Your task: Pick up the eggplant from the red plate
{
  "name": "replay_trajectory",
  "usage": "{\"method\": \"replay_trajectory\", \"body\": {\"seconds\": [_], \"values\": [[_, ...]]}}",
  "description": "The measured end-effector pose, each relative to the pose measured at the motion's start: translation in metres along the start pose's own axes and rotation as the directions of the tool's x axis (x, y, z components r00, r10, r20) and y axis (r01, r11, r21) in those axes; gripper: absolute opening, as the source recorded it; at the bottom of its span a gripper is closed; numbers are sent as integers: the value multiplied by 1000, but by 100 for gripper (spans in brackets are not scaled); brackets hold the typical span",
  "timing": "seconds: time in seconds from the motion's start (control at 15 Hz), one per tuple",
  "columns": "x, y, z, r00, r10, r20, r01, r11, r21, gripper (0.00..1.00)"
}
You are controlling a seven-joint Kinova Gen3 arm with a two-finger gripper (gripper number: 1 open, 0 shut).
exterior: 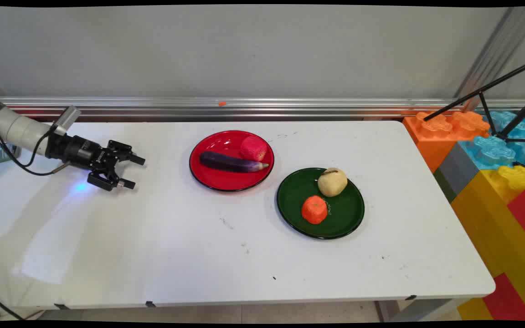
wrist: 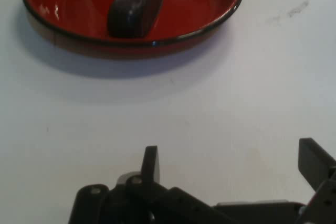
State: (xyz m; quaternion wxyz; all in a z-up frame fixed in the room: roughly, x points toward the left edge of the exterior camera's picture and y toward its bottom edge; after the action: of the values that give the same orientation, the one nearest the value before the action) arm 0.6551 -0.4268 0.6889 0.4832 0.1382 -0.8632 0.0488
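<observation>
Black and two-fingered, the hand (exterior: 136, 172) is held low over the left part of the white desk (exterior: 153, 237), tilted obliquely down and aimed toward 3 o'clock in the main view. Its fingers are spread wide with nothing between them; only bare desk surface shows in the gap in the hand view (wrist: 231, 156). No object is touched. The nearest thing is the red plate (exterior: 226, 141), which lies at 3 o'clock from the hand and clearly apart from it, with open desk between. In the hand view the same red plate (wrist: 199, 3) sits at about 11 o'clock, cut off by the top edge. On the plate a dark purple eggplant (exterior: 230, 162) (wrist: 136, 1) lies lengthwise, its blunt end turned toward the hand. A red fruit (exterior: 253, 148) rests just beside it on the far side (its kind cannot be told). At about 4 o'clock from the red plate, near it but not touching, stands a green plate (exterior: 344, 214). It carries a beige potato-like piece (exterior: 332, 181) and an orange piece (exterior: 314, 209), which lie close together. Large coloured building blocks (exterior: 495, 182) stand off the desk's right end.
</observation>
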Motion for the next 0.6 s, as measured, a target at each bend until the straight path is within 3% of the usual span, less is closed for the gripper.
{"method": "replay_trajectory", "body": {"seconds": [0.6], "values": [[30,-15,24,996,59,-66,-60,998,-16,100]]}}
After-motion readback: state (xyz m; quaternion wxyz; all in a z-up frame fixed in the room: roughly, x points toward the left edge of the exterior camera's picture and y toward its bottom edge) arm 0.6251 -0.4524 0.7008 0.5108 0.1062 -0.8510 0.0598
